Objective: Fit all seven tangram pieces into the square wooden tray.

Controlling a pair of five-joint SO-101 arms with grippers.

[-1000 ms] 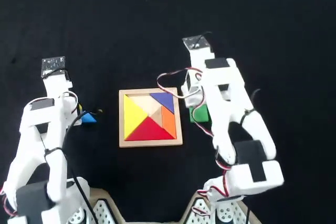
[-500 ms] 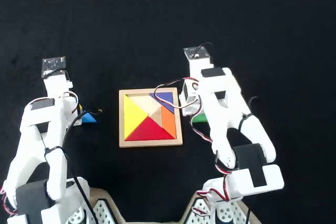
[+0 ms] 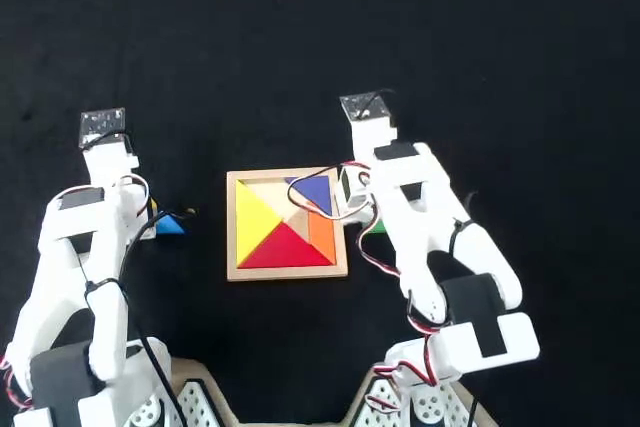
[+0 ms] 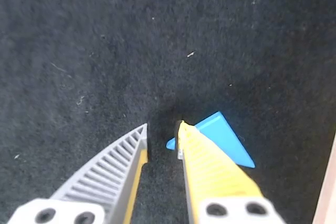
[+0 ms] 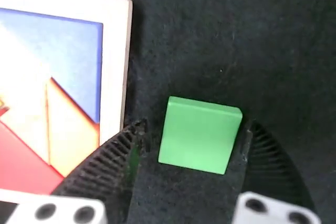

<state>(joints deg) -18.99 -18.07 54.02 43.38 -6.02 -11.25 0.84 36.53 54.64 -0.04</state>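
1 wooden tray [image 3: 287,272], 6 coloured tangram pieces [image 3: 255,219], 2 arms [image 3: 78,247]

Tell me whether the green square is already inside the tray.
No, the green square lies on the black cloth outside the tray, beside its rim.

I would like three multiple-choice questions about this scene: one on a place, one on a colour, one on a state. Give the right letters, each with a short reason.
1. Where does the green square lie?
A. inside the tray
B. on the table, beside the tray
C. on top of a red piece

2. Which colour has the piece by the left gripper?
A. red
B. orange
C. light blue

3. How does the right gripper stand?
A. open, with a finger on each side of the green square
B. shut on the green square
C. shut on nothing

Answers:
1 B, it lies on the table just outside the tray's rim.
2 C, a light blue triangle lies next to it.
3 A, a gap shows between the square and one finger.
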